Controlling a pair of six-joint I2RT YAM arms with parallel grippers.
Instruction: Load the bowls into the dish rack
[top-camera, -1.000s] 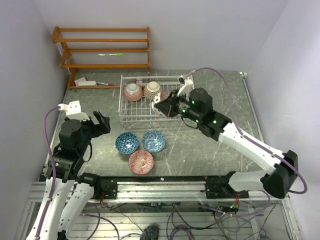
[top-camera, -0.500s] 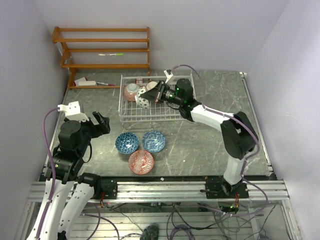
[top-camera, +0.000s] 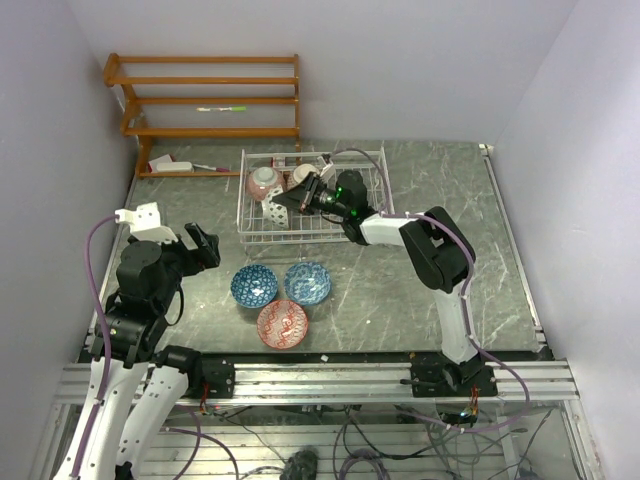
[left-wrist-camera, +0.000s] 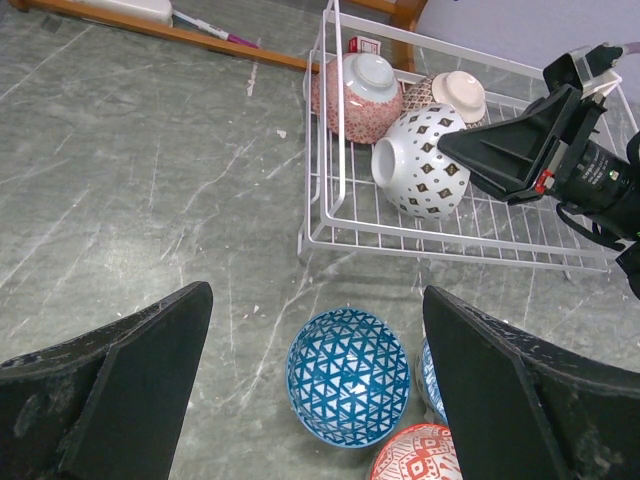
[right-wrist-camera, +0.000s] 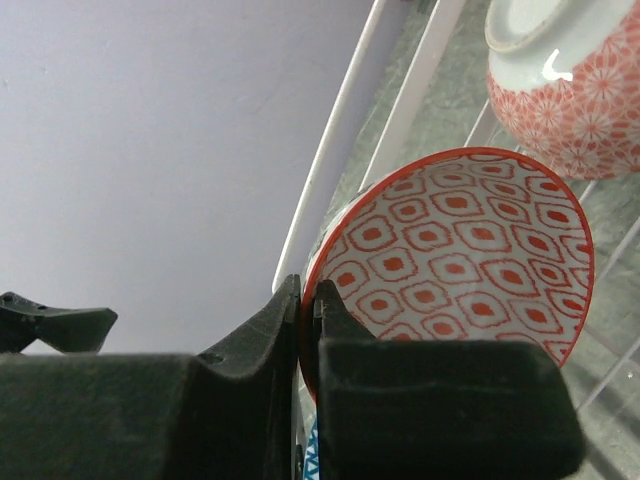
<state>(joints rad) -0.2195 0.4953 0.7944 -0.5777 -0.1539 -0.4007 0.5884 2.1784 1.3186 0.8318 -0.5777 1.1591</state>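
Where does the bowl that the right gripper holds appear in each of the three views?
Top external: held bowl above centre, inside the dish rack, left part.
Left wrist: held bowl upper right of centre, diamond-patterned outside showing.
Right wrist: held bowl centre right, red-patterned inside showing, rim pinched by the right gripper.
Shared landmark: the red bowl beside it, foot ring showing.

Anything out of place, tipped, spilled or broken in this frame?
Nothing spilled or broken. The only thing askew is the diamond-patterned bowl, tipped on its side within the dish rack. That looks deliberate, since the right gripper is pinching its rim.
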